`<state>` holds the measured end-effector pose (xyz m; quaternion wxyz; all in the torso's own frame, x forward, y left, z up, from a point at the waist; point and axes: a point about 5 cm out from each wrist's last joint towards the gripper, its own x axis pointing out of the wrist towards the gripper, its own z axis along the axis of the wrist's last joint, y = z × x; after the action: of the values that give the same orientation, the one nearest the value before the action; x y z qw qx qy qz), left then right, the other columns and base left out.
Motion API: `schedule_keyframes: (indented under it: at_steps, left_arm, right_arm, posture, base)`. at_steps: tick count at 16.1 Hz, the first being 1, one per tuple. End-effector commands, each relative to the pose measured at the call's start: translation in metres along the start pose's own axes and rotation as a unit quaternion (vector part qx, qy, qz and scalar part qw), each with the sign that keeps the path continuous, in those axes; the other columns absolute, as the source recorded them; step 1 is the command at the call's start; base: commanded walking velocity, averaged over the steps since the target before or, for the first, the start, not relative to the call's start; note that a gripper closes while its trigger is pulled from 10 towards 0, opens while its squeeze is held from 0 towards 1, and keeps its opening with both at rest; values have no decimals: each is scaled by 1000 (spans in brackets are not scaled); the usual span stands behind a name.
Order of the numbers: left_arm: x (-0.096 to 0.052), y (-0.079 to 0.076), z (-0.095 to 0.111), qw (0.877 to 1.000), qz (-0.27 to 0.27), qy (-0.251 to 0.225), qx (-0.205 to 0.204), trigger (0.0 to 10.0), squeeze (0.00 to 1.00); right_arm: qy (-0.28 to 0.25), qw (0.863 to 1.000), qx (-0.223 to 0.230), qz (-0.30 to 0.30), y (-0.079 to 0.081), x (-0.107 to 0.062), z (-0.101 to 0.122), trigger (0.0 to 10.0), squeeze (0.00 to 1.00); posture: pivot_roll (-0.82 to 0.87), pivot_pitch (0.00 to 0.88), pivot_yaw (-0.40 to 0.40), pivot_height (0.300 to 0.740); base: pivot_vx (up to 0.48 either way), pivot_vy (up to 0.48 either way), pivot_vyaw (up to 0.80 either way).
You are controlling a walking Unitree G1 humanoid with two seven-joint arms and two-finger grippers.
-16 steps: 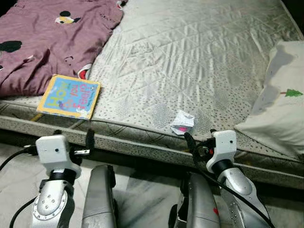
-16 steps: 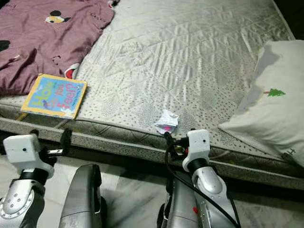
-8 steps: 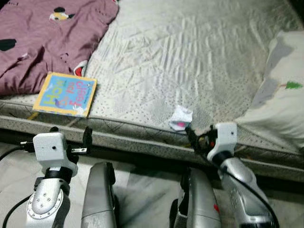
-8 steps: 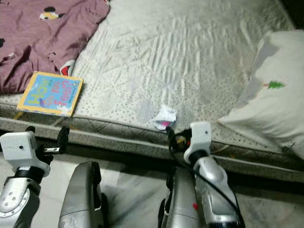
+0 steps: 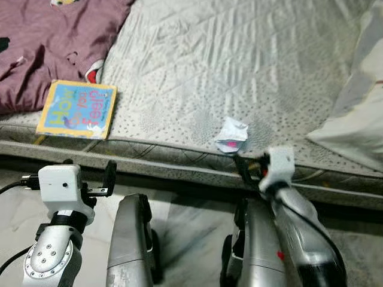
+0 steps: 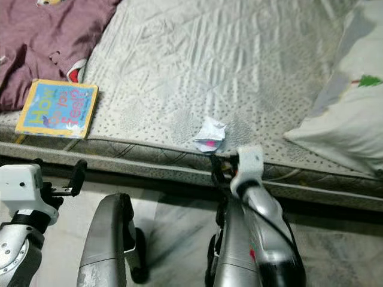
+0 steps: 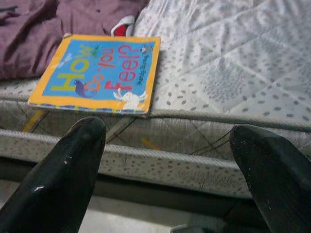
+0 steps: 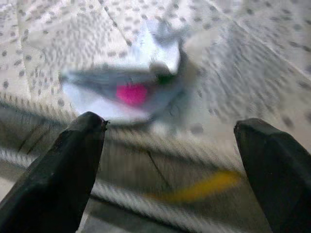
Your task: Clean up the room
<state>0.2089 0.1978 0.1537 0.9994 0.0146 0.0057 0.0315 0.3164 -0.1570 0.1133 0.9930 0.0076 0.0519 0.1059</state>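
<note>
From our head we see the right gripper point(image 5: 246, 169) reaching at the mattress point(image 5: 239, 66) edge just below the crumpled wrapper point(image 5: 231, 134), while its wrist view shows our fingers point(image 8: 73, 170) spread wide, the wrapper just beyond the gap; left gripper point(image 7: 170, 179) gapes, facing the book point(image 7: 99, 73).

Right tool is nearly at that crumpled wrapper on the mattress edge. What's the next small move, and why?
Probably ease the right tool forward and slightly up over the mattress edge. Its fingers are spread wide, and the crumpled wrapper lies just beyond the tips, not yet between them, so closing now would likely miss.
</note>
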Motion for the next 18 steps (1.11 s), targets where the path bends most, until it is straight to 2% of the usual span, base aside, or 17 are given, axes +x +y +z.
schedule_keyframes:
  at_steps: [1, 5, 11, 13, 14, 15, 16, 17, 18]
  left_arm:
    - [-4, 2, 2, 1000, 3, 6, 3, 10000, 0]
    - [-8, 6, 4, 1000, 9, 10, 4, 10000, 0]
    - [-8, 4, 3, 1000, 9, 15, 1, 10000, 0]
    - [-6, 3, 3, 1000, 8, 14, 1, 10000, 0]
    - [-4, 3, 3, 1000, 7, 13, 1, 10000, 0]
    - [-3, 2, 3, 1000, 7, 12, 1, 10000, 0]
    - [-3, 2, 3, 1000, 7, 10, 0, 10000, 0]
    - [-2, 2, 4, 1000, 8, 8, 0, 10000, 0]
    - [-1, 2, 4, 1000, 9, 8, 0, 10000, 0]
  right_arm:
    - [0, 1000, -6, -1, -1, 4, -2, 10000, 0]
    - [-29, 999, -17, -14, -8, 25, 16, 10000, 0]
    - [-34, 999, -34, 7, 1, 30, 11, 10000, 0]
    - [-43, 996, -69, 21, 7, 32, 10, 10000, 0]
    - [-61, 990, -119, 37, 12, 32, 10, 10000, 0]
    - [-72, 987, -135, 40, 14, 32, 11, 10000, 0]
    - [-73, 988, -133, 34, 14, 33, 11, 3333, 0]
    - [-74, 988, -132, 30, 14, 35, 12, 0, 0]
    - [-75, 988, -134, 28, 14, 37, 12, 0, 0]
  posture:
    - [158, 383, 36, 546]
    - [182, 378, 33, 546]
    - [185, 362, 29, 546]
    - [185, 349, 30, 546]
    - [185, 341, 28, 546]
    - [186, 338, 26, 546]
    - [188, 334, 23, 546]
    - [190, 327, 22, 546]
    - [191, 324, 18, 546]
  base:
    - [0, 0, 0]
    - [0, 0, 0]
    - [0, 0, 0]
    - [0, 0, 0]
    - [0, 0, 0]
    - [0, 0, 0]
    - [0, 0, 0]
    - [0, 0, 0]
    - [0, 0, 0]
